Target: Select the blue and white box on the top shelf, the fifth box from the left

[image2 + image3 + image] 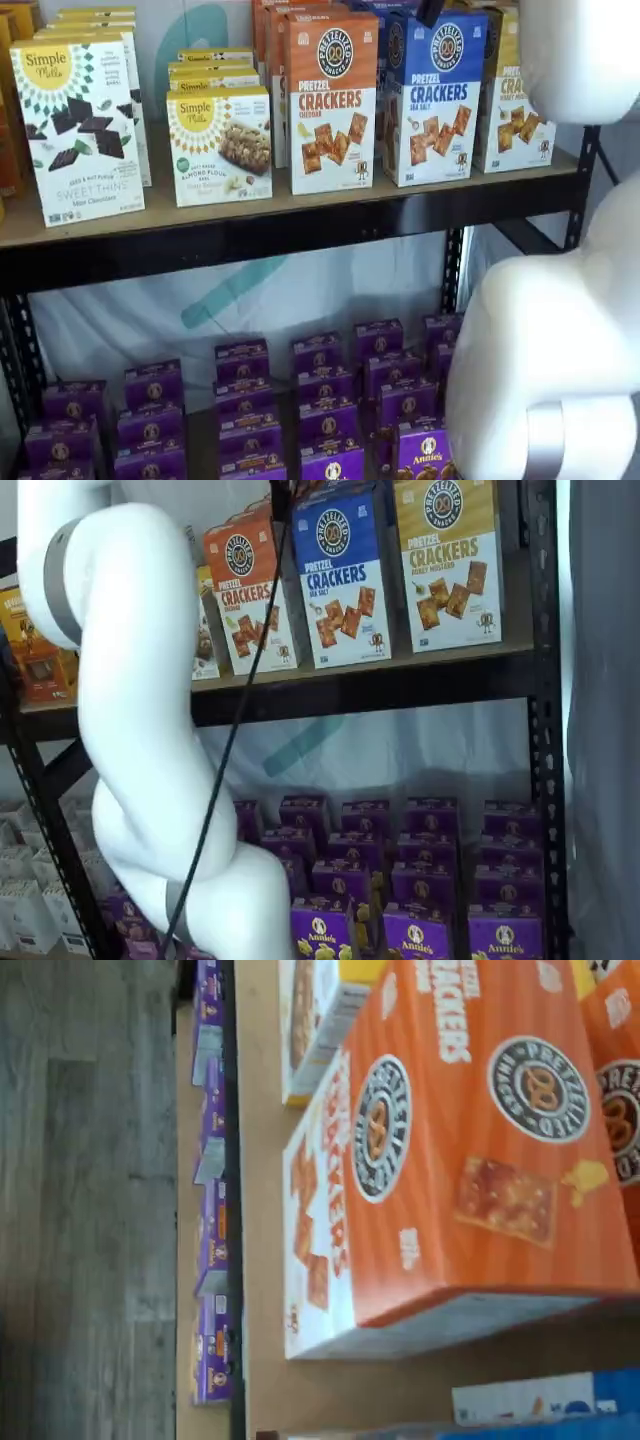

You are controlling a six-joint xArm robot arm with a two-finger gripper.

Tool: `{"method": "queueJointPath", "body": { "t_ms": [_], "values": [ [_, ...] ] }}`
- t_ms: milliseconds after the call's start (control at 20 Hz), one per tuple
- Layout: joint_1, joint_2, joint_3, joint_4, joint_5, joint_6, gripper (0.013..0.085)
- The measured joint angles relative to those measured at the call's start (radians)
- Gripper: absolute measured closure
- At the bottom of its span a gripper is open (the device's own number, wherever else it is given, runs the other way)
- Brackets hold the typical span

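Observation:
The blue and white box stands upright on the top shelf (250, 218) in both shelf views (435, 100) (343, 575), between the orange-topped cheddar carton (332, 100) and the yellow-topped carton (515, 115). The shelf also shows in a shelf view (400, 667). Only a black tip of my gripper shows at the view's upper edge, just above the blue box (430, 10), and with a cable beside it in a shelf view (283, 498). I cannot tell whether the fingers are open or shut. The wrist view shows mostly the cheddar carton (470, 1150) and a strip of the blue and white box (545, 1408).
Simple Mills boxes (80, 125) (222, 145) stand left on the top shelf. Several purple Annie's boxes (330, 400) (420, 880) fill the lower shelf. My white arm (550, 340) (140, 710) stands in front of the shelves. A black upright (545, 680) edges the shelf.

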Motion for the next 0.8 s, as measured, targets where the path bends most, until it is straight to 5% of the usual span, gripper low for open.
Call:
{"method": "queueJointPath", "body": {
  "t_ms": [800],
  "values": [
    [0.002,0.091,-0.041,-0.065,-0.038,-0.043,0.013]
  ]
}}
